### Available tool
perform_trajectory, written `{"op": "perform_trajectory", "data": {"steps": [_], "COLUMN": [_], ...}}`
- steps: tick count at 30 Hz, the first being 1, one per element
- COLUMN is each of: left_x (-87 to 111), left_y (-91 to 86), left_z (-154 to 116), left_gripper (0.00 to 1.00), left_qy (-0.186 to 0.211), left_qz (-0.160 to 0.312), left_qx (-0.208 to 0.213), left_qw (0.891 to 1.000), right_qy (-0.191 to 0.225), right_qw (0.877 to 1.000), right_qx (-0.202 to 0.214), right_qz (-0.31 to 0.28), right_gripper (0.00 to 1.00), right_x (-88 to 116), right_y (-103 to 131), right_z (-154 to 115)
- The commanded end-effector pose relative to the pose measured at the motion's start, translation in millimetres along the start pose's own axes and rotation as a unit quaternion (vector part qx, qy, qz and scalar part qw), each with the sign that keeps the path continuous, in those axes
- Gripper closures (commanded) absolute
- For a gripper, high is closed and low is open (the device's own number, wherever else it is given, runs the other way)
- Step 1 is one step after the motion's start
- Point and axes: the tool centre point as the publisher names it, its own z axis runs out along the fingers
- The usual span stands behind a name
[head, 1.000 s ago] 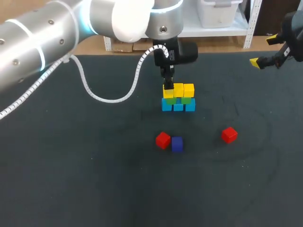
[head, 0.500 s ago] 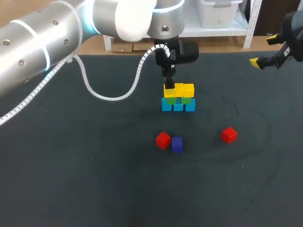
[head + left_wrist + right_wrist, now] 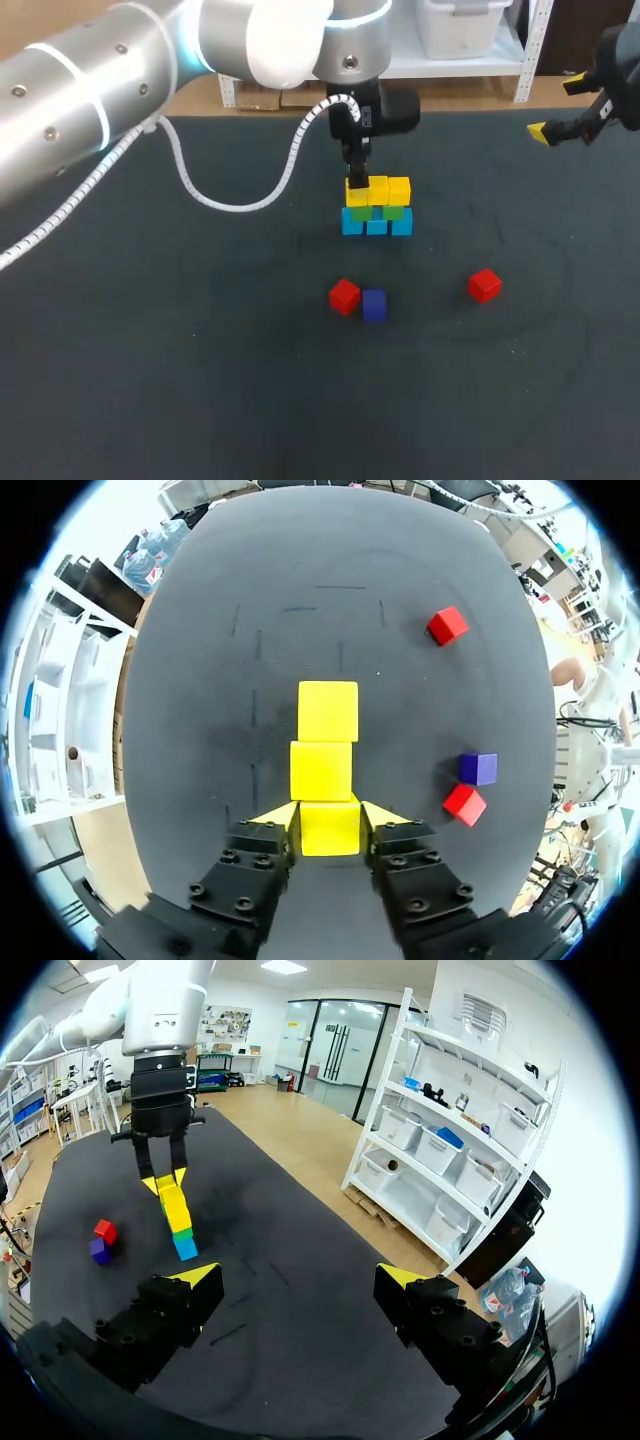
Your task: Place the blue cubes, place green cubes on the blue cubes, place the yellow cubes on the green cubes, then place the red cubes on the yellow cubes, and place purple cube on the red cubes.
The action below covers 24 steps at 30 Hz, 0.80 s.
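holding nearly still over the last second, the left end effector stays clamped on the end yellow cube, seated on the green cubes beside the other yellow cubes; probably release next, then red cubes; right end effector hangs with fingers apart, off at the desk edge

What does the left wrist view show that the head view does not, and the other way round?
Only the left wrist view: both yellow tips of the left gripper pressing the sides of the nearest yellow cube. Only the head view: the blue cubes and green cubes under the yellow row, which hides them from above. Both: the three yellow cubes, the two red cubes and the purple cube.
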Motion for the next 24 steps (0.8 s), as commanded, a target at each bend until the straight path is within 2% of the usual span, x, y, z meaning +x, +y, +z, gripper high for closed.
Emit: {"op": "perform_trajectory", "data": {"steps": [1, 4, 8, 10, 12, 17, 21, 24], "left_x": [-2.4, -3.0, -3.6, -3.3, -1.1, 10.8, 24.4, 30.4], "left_y": [3.0, 3.0, 3.2, 3.5, 4.9, 8.9, 7.6, 3.2], "left_z": [-0.5, -0.6, -0.9, -2.0, -4.2, -20.3, -33.4, -37.5], "left_gripper": [0.54, 0.43, 0.34, 0.23, 0.00, 0.00, 0.00, 0.00], "left_qy": [0.002, 0.002, 0.002, 0.002, 0.003, -0.016, -0.029, -0.035], "left_qz": [0.000, 0.000, -0.001, -0.002, -0.013, -0.045, -0.113, -0.139], "left_qx": [0.004, 0.005, 0.006, 0.006, 0.006, -0.007, -0.017, -0.047], "left_qw": [1.000, 1.000, 1.000, 1.000, 1.000, 0.999, 0.993, 0.989], "right_qy": [0.001, 0.001, 0.001, 0.001, 0.001, 0.001, 0.001, 0.001], "right_qw": [1.000, 1.000, 1.000, 1.000, 1.000, 1.000, 1.000, 1.000], "right_qx": [0.001, 0.001, 0.001, 0.001, 0.001, 0.001, 0.001, 0.001], "right_qz": [0.000, 0.000, 0.000, 0.000, 0.000, 0.000, 0.000, 0.000], "right_gripper": [0.00, 0.00, 0.00, 0.00, 0.00, 0.00, 0.00, 0.00], "right_x": [-0.1, -0.1, -0.1, -0.1, -0.1, -0.1, -0.1, -0.1], "right_y": [0.7, 0.7, 0.7, 0.7, 0.7, 0.7, 0.7, 0.7], "right_z": [-0.7, -0.7, -0.7, -0.7, -0.7, -0.7, -0.7, -0.7]}}
